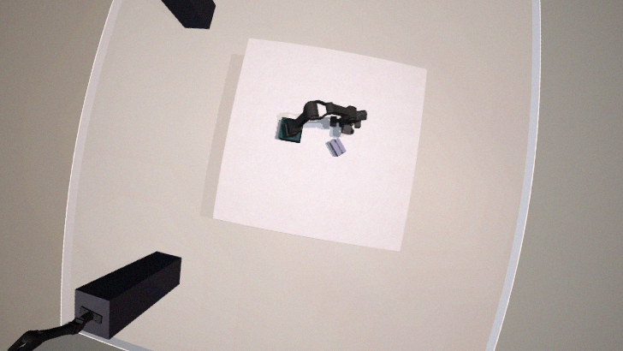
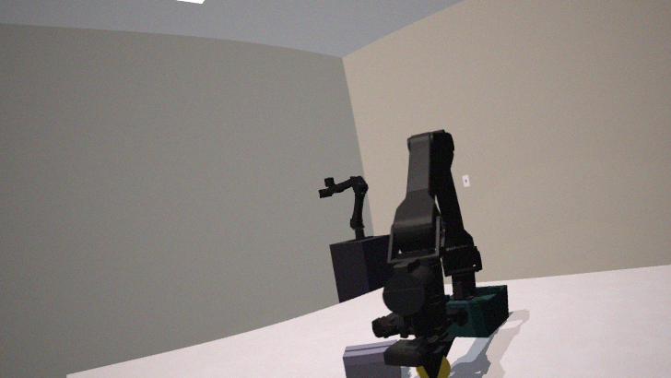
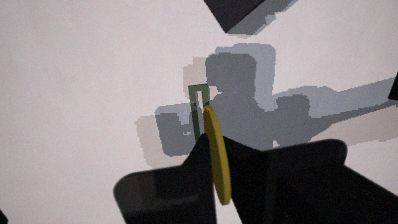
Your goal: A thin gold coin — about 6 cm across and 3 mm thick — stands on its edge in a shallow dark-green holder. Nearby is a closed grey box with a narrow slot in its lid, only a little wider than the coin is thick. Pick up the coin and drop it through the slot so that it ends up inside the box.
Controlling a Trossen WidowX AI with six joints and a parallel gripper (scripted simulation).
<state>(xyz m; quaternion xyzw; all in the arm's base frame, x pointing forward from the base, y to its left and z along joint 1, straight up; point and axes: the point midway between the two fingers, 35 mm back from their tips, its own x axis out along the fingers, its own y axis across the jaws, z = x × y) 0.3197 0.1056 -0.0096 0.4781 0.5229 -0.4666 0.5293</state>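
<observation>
One gold coin, thin and seen edge-on in the wrist view, sits clamped between the two dark fingers of the gripper; the jaws are closed on its faces, and its upper rim stands out beyond the fingertips. One dark-green holder, a narrow open frame lying on the white table top, appears just beyond the coin's far rim in that view; whether the coin touches it cannot be told. Grey shadows of the arm spread over the surface around and to the right of the holder.

In the exterior view the gripper hangs low at the near edge of the picture, with a sliver of the gold coin showing beneath it. One grey box stands just to the left of the gripper, only its top and one corner visible. One arm, black, folds up and back behind the gripper to a dark-green base block on the table.

From the top view the base block lies left, the gripper's end right, and the grey box near it, apart from the arm; a dark line on its lid is likely the slot. The coin is too small to make out there.

Farther off, one dark pedestal carries a second small black arm against the far wall.
</observation>
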